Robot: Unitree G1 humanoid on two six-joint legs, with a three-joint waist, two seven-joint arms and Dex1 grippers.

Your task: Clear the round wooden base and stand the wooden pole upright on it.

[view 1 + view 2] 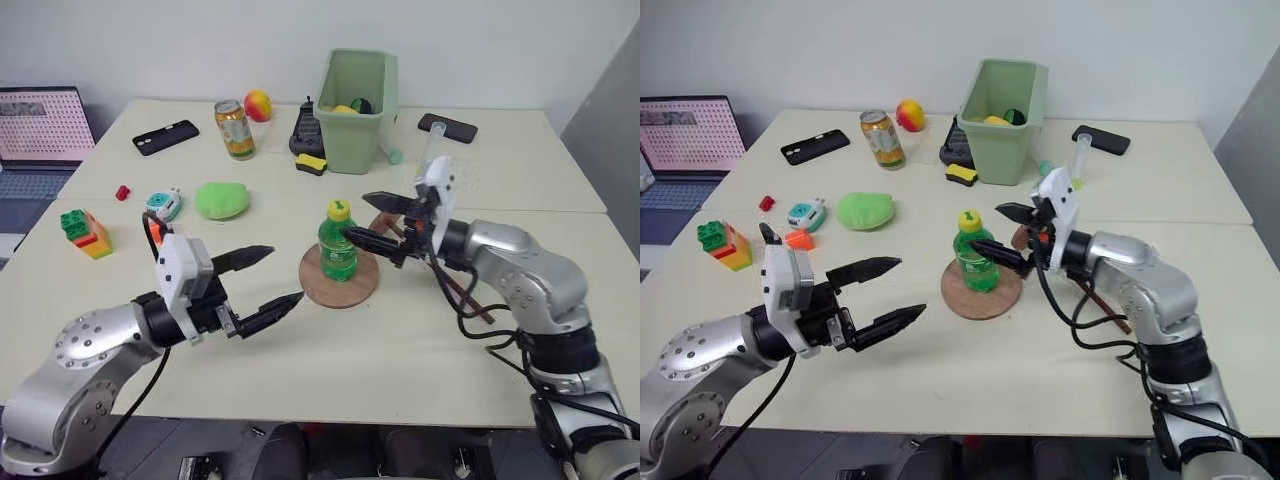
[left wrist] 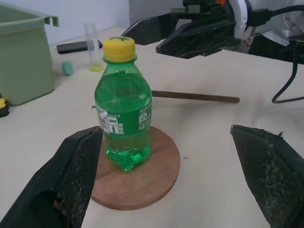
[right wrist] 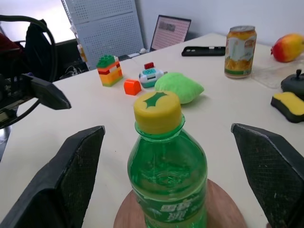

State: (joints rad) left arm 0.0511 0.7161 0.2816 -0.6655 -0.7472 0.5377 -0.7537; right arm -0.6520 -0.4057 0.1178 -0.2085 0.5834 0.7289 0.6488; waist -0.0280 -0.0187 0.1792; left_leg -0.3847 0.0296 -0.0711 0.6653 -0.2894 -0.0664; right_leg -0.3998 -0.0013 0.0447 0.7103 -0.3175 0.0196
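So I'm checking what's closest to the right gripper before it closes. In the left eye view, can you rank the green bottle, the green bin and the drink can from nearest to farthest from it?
From the right gripper:
1. Green bottle: right beside its open fingers, standing on the round base.
2. Green bin: farther back on the table.
3. Drink can: back and well to the left.

Cream table (image 1: 300,340) with round wooden base (image 1: 362,290), wooden pole (image 1: 470,297), can (image 1: 234,129), green bin (image 1: 355,98), phones (image 1: 166,136).

Round wooden base (image 1: 340,285): flat, reddish-brown, lying on the table between both open jaw pairs. Wooden pole (image 2: 195,97): dark, thin, lying flat beyond the base, below the right jaws.
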